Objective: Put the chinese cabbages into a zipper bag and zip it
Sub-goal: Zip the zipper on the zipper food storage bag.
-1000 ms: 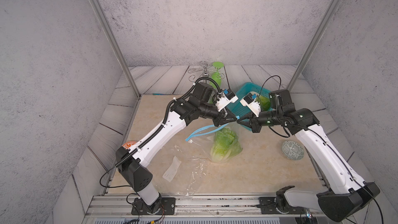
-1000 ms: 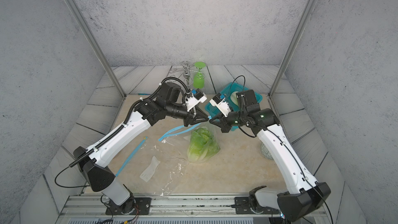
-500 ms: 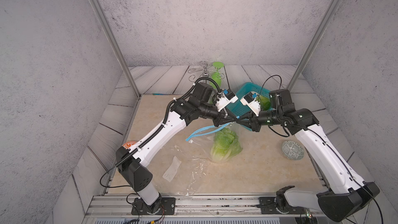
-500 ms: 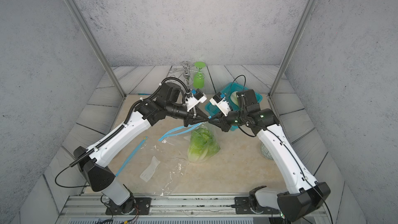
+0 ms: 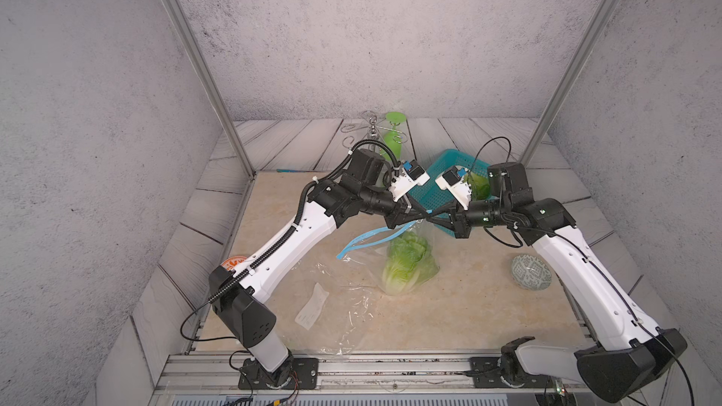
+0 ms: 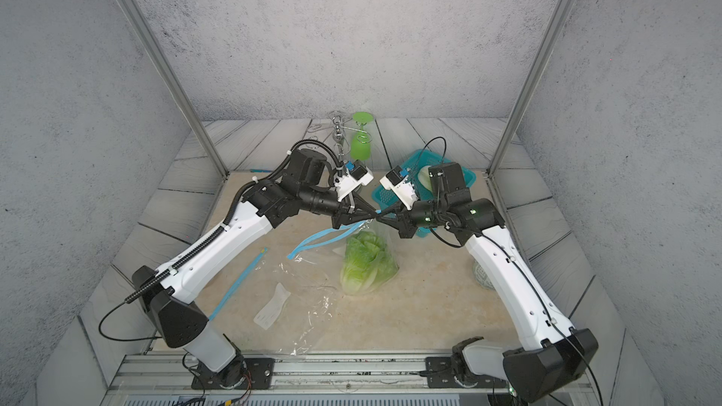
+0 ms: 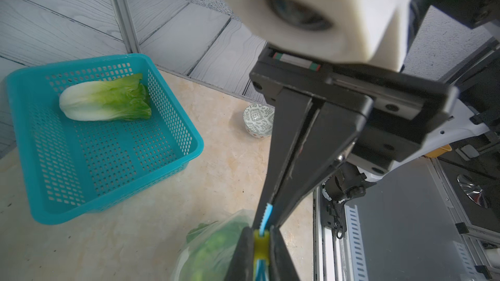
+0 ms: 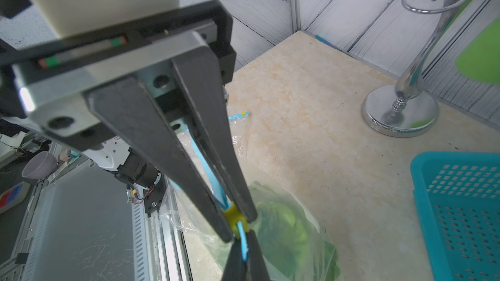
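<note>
At tabletop [image 5: 469, 314] left-front: white paper slip [image 5: 311, 306] on flat clear plastic. Centre: left tool [image 7: 262, 241] pinched tight on yellow slider [image 8: 233, 215] of zipper bag [image 5: 371, 253]. Bag mouth held up, lower end on tabletop. Inside bag: chinese cabbages [image 5: 408, 263], count unclear through plastic. Right tool [image 8: 244, 241] tip to tip with left tool, clamped on blue zip strip [image 7: 268, 212]. Further right: lone cabbage [image 7: 105, 100] lying in teal basket [image 7: 108, 206], outside bag. Patterned bowl [image 5: 530, 272] far right.
</note>
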